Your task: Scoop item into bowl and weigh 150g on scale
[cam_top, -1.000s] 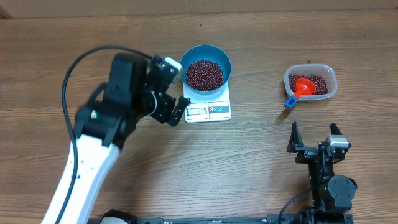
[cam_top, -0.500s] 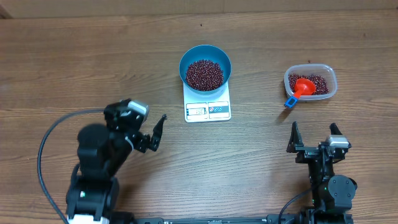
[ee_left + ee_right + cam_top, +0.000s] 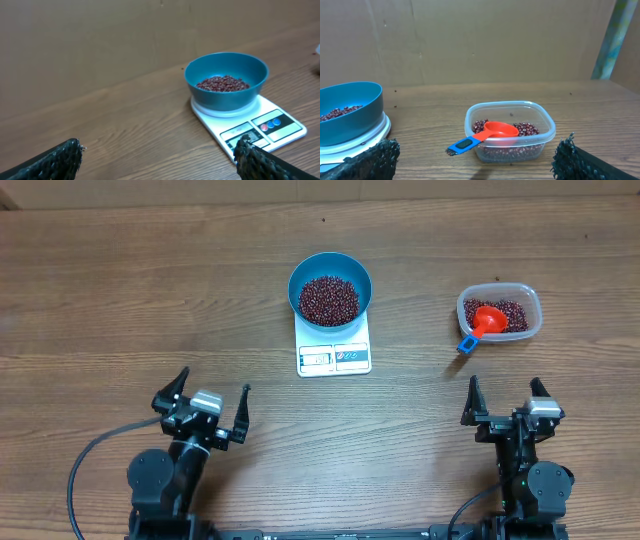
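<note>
Beans lie in a dark red-brown heap in the middle of the blue bowl, their top below the rim. The bowl sits on the white scale and covers its far part, so only the front strip with the display and round markings shows. The reading on the display is too small to make out. Scale and bowl stand at the middle of the wooden worktop, toward its far edge.

Well apart to their right, a clear plastic tub holds more beans of the same kind. An orange scoop lies in it, cup among the beans and handle leaning over the tub's near-left wall. The blue end of the handle sticks out past the wall; whether it touches the worktop cannot be told.

Left tool is at the near-left of the worktop, well apart from the scale, with its jaws spread wide and nothing between them. In the left wrist view its two dark fingers fill the lower corners, with bowl and scale ahead and to the right.

Right tool is at the near-right, on the near side of the tub and apart from it, its jaws likewise wide and empty. In its wrist view the tub lies straight ahead between the fingers, and the bowl's edge shows at the left.
</note>
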Motion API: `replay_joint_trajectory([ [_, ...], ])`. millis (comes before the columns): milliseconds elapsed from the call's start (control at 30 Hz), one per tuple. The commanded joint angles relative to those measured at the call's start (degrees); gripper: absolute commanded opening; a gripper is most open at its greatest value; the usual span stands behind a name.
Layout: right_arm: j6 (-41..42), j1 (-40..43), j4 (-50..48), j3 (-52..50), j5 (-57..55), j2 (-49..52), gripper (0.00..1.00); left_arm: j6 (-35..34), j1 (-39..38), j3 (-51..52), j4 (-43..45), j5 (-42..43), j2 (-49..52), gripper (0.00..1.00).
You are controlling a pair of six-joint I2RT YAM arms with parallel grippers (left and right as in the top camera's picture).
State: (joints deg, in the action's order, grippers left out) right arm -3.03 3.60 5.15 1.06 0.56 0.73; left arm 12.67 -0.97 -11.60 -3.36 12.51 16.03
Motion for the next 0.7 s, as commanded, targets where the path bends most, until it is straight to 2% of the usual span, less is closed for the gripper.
replay_joint_trajectory([
  [0, -0.04, -0.48, -0.37, -0.61, -0.50, -0.57, 1.00, 1.14, 0.44, 3.56, 0.68, -4.17, -4.33, 1.00],
  [233, -0.04, -0.48, -0.37, -0.61, -0.50, -0.57, 1.00, 4.13, 0.44, 9.07, 0.70, -4.20, -11.10, 0.99],
  [567, -0.04, -0.48, -0.37, -0.61, -0.50, -0.57, 1.00, 4.02, 0.42, 11.34, -0.46, -4.57, -15.87, 1.00],
  [667, -0.04, -0.48, -0.37, -0.61, -0.50, -0.57, 1.00, 1.92, 0.17, 11.32, -0.35, -4.13, -15.87, 0.99],
])
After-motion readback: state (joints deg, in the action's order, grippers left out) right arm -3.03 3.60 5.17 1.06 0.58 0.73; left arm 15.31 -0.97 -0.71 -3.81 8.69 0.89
